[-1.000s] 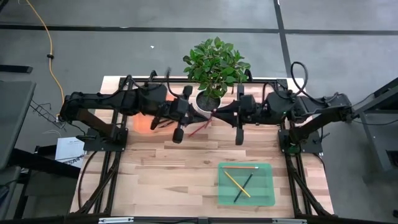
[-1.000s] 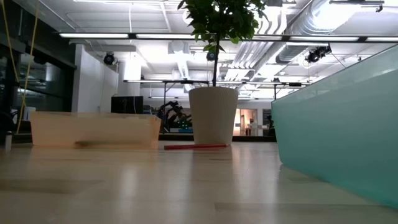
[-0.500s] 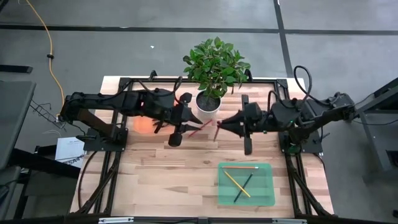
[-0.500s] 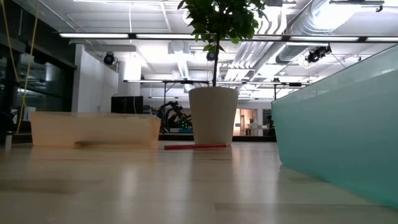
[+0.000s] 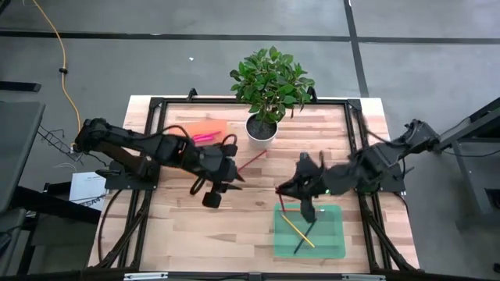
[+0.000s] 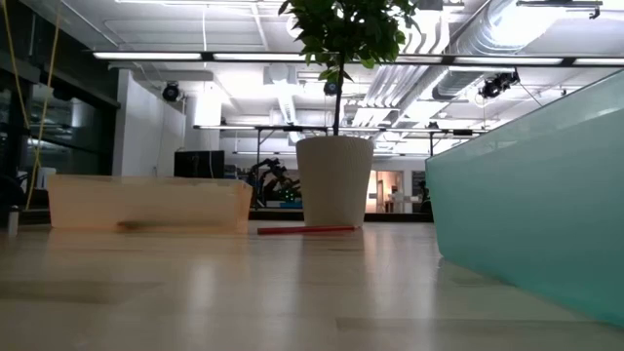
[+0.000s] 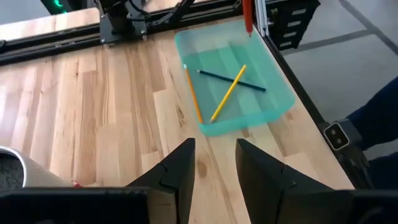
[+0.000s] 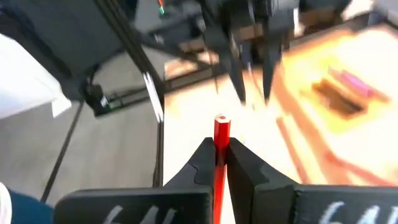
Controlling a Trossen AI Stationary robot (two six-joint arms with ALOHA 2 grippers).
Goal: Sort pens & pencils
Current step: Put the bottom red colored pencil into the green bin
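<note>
Three pencils lie in the teal tray in the high view: orange-tan, yellow, dark, the last two crossed. A 4th, a red pencil, lies on the table by the plant pot. Pink pens sit in the orange tray, count unclear. Left gripper is mid-table; right gripper is at the teal tray's far edge. Low view: 1 red pencil in front of the pot, orange tray to one side, teal wall close up. Left wrist view: the same 3 pencils in the tray, left fingers apart w/ nothing between. Right wrist view: right jaws clamped on another red pencil, pens and orange tray beyond.
</note>
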